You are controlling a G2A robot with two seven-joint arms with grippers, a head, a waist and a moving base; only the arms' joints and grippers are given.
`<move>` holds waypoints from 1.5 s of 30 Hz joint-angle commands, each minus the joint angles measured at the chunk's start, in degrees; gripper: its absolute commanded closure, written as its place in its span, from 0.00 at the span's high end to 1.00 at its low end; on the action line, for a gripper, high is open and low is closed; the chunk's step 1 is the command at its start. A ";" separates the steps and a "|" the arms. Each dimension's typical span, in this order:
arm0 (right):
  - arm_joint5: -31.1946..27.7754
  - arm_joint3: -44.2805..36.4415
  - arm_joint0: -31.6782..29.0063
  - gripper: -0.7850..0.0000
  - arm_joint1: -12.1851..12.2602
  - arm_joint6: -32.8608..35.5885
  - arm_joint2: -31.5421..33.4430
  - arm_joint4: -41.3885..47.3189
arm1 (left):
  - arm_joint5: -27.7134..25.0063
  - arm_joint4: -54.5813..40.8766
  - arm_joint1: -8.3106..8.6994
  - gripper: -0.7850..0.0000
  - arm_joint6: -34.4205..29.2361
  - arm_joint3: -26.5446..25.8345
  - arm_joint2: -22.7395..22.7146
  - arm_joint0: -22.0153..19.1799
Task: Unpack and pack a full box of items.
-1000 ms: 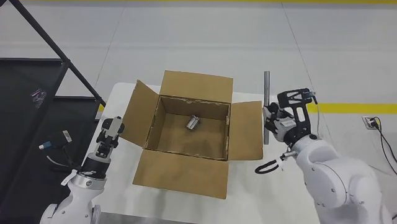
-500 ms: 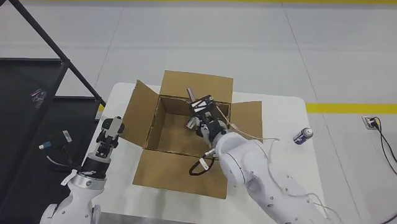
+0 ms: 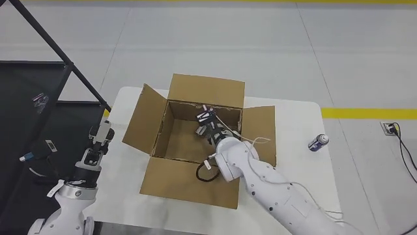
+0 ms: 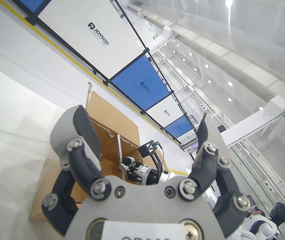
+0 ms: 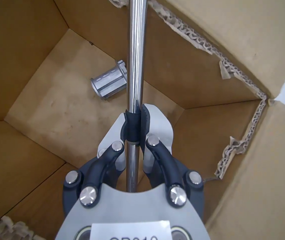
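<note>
The right end effector (image 5: 135, 118) is inside the open brown cardboard box (image 3: 207, 90) in the middle of the white surface (image 3: 293, 170). It is clamped on a long shiny steel rod (image 5: 135, 51), w/ both pads tight on it. The grip sits near the middle, so a good length of the rod sticks out toward the far wall of the box. A short silver ribbed metal cylinder (image 5: 108, 83) lies on the box floor, just left of the rod's line.

Risks, as I judge them:
- The free tip is very near the far wall and its torn corrugated edge. If the arm pushes further, the tip can hit or snag there and shift the box.
- The overhang is long, so the rod may pivot in the pads, esp. on contact.
- If released from height, it can drop on the cylinder, bounce or roll.
- The arm is close to the right flap and could bend it.

The left end effector (image 4: 142, 123) waits at the left edge of the surface, fingers wide apart and holding nothing. A small dark can (image 3: 318, 142) lies on the surface at the right.
</note>
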 commanded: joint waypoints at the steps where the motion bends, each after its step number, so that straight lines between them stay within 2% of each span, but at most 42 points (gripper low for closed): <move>1: -0.22 2.14 0.38 0.00 -0.57 0.28 -0.38 -0.14 | -0.02 -0.02 0.02 1.00 -0.13 -0.03 -0.11 0.00; 12: -1.43 10.64 3.58 0.00 -3.75 5.95 -2.25 -1.50 | 0.17 0.31 0.02 1.00 -0.17 0.55 1.04 -1.09; 13: -1.69 11.18 3.81 0.15 -4.03 6.26 -2.29 -1.37 | 0.24 0.38 0.02 1.00 -0.16 0.59 1.14 -1.21; 14: -1.90 11.76 4.06 0.25 -4.29 6.49 -2.32 -1.34 | 0.30 0.42 0.02 1.00 -0.13 0.62 1.23 -1.31; 16: -2.12 12.68 4.40 0.38 -4.78 6.43 -2.35 -1.40 | 0.26 0.44 0.02 1.00 -0.13 0.68 1.39 -1.44; 19: -2.59 13.70 4.66 0.43 -5.40 6.16 -2.20 -1.36 | 0.22 0.47 0.03 1.00 -0.15 0.79 1.45 -1.54; 27: -3.69 10.58 3.41 0.45 -5.60 5.74 -0.32 -2.99 | 0.73 0.83 0.03 1.00 -0.26 1.18 2.27 -2.27; 30: -4.82 5.71 1.68 0.45 -4.82 5.99 2.00 -3.20 | 0.95 1.04 0.04 1.00 -0.45 1.40 2.76 -2.77; 33: -7.42 -2.49 -1.27 0.45 -3.29 7.43 6.04 -3.19 | 1.13 1.20 0.05 1.00 -0.76 1.62 3.17 -3.23; 40: -16.19 -31.46 -14.24 0.49 1.76 14.66 22.57 -4.34 | 1.60 1.49 0.07 1.00 -1.71 2.13 4.53 -4.67; 41: -17.45 -34.66 -16.01 0.55 2.30 15.50 25.00 -4.40 | 1.65 1.58 0.08 1.00 -1.81 2.24 4.72 -4.91; 44: -18.46 -41.72 -20.31 0.94 3.55 16.56 32.12 -6.50 | 1.62 1.81 0.08 1.00 -2.19 2.50 5.48 -5.67; 45: -18.31 -43.02 -21.33 1.00 3.82 16.44 34.31 -6.44 | 1.64 1.85 0.08 1.00 -2.22 2.54 5.69 -5.86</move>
